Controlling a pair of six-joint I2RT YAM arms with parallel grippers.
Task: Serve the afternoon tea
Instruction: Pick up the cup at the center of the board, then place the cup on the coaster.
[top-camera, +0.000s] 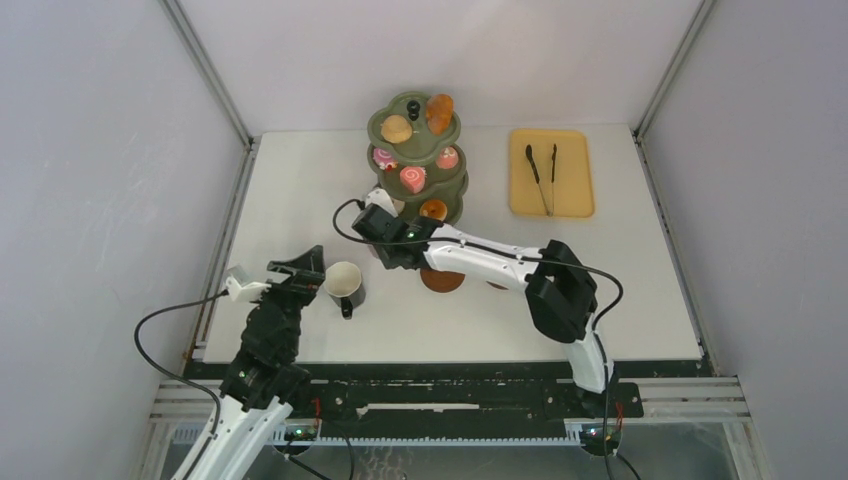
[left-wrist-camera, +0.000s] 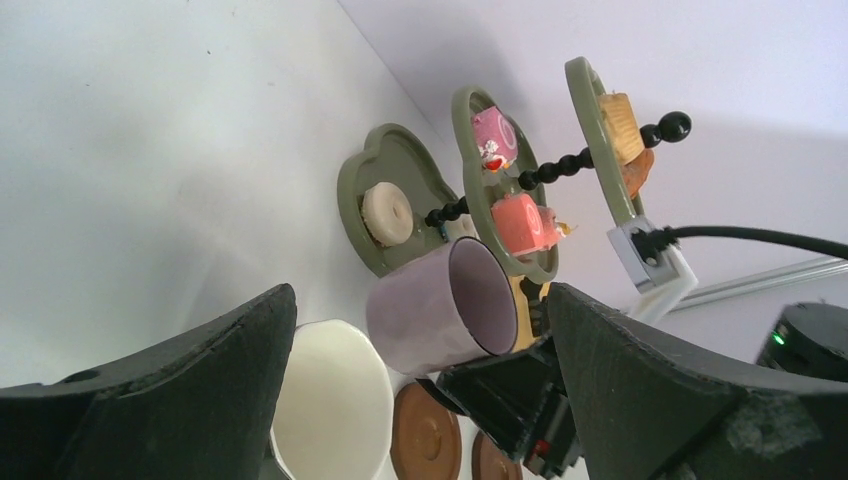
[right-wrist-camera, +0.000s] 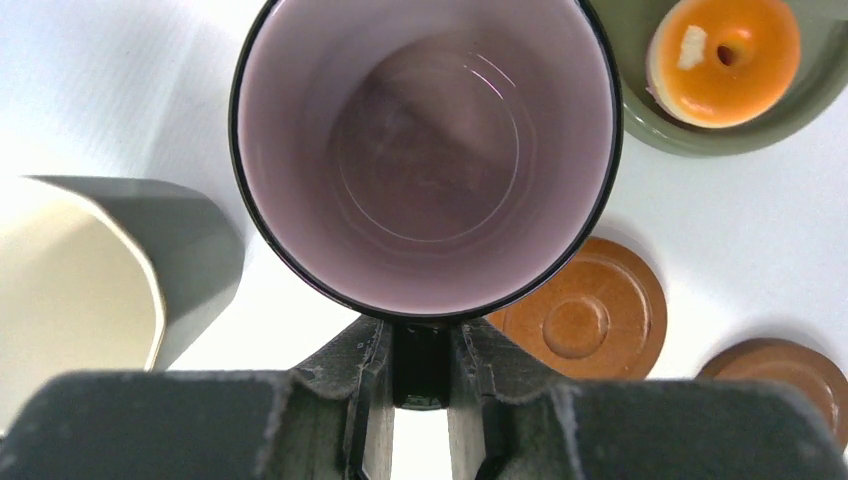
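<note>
Item: cup (right-wrist-camera: 425, 150), gripped by its handle in the narrowly closed right gripper (right-wrist-camera: 420, 370), beside the stand (top-camera: 455, 190) near the table's middle.
Step, as judged: cup placement.
Next: cup to be levelled and lowered squarely onto the saucer (right-wrist-camera: 585, 315).
Left gripper (top-camera: 297, 272): spread wide, nothing held.

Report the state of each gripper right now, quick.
Left gripper: open, holding nothing.
Right gripper: fingers shut on the purple-lined cup.
</note>
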